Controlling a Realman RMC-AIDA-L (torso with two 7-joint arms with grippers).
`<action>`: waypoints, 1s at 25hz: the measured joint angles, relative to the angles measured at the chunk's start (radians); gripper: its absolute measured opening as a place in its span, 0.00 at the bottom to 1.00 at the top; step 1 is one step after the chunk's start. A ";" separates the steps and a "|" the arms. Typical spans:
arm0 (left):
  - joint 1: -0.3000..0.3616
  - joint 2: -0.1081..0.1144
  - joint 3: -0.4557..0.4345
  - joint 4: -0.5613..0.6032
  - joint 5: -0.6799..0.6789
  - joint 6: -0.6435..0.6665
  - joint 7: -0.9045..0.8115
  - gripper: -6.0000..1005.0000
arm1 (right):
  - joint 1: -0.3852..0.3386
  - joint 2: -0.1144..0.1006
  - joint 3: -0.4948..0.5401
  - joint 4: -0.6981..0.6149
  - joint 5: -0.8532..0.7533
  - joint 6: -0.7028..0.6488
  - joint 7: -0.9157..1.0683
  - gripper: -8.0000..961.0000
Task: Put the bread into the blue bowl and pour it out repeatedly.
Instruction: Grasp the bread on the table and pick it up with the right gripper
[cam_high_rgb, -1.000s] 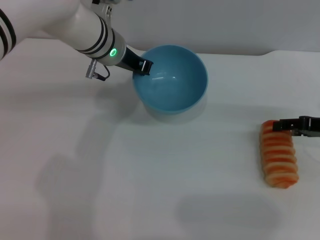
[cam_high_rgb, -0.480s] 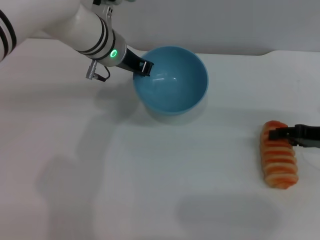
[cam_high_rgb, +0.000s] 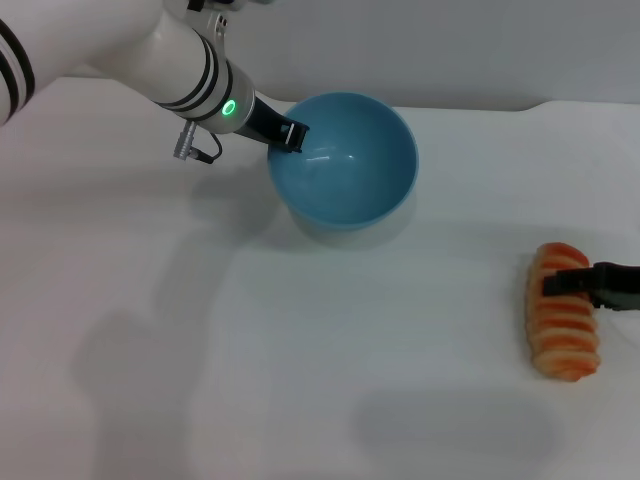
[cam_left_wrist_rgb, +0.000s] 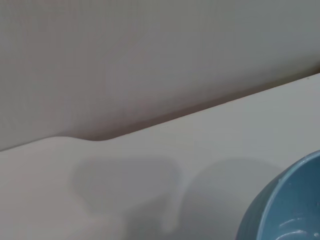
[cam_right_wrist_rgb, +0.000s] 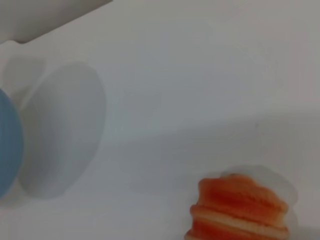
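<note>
The blue bowl (cam_high_rgb: 345, 160) is at the back middle of the table, empty, its opening tipped toward me. My left gripper (cam_high_rgb: 289, 133) is shut on the bowl's left rim. The left wrist view shows only an edge of the blue bowl (cam_left_wrist_rgb: 287, 205). The bread (cam_high_rgb: 562, 310), striped orange and cream, lies on the table at the right edge. My right gripper (cam_high_rgb: 572, 283) reaches in from the right and sits across the loaf's upper half. In the right wrist view the bread (cam_right_wrist_rgb: 241, 211) is close below the camera, and the blue bowl (cam_right_wrist_rgb: 7, 145) shows far off.
The white table (cam_high_rgb: 300, 350) stretches wide between the bowl and the loaf. A grey wall (cam_high_rgb: 450, 40) rises right behind the table's back edge, close to the bowl.
My right gripper has slid from the loaf's far end toward its middle, and the loaf has shifted slightly to the right. The left gripper and the bowl have stayed put.
</note>
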 joint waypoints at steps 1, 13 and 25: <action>0.000 0.000 0.000 0.000 0.000 -0.001 0.000 0.00 | 0.000 0.000 0.000 0.000 0.000 0.000 0.000 0.64; 0.011 0.001 0.000 0.006 0.001 -0.007 0.000 0.00 | 0.011 0.010 -0.088 -0.015 0.001 0.020 -0.023 0.61; 0.019 -0.002 -0.002 0.002 0.000 -0.016 -0.002 0.00 | 0.017 0.023 -0.115 -0.086 0.030 0.013 -0.088 0.50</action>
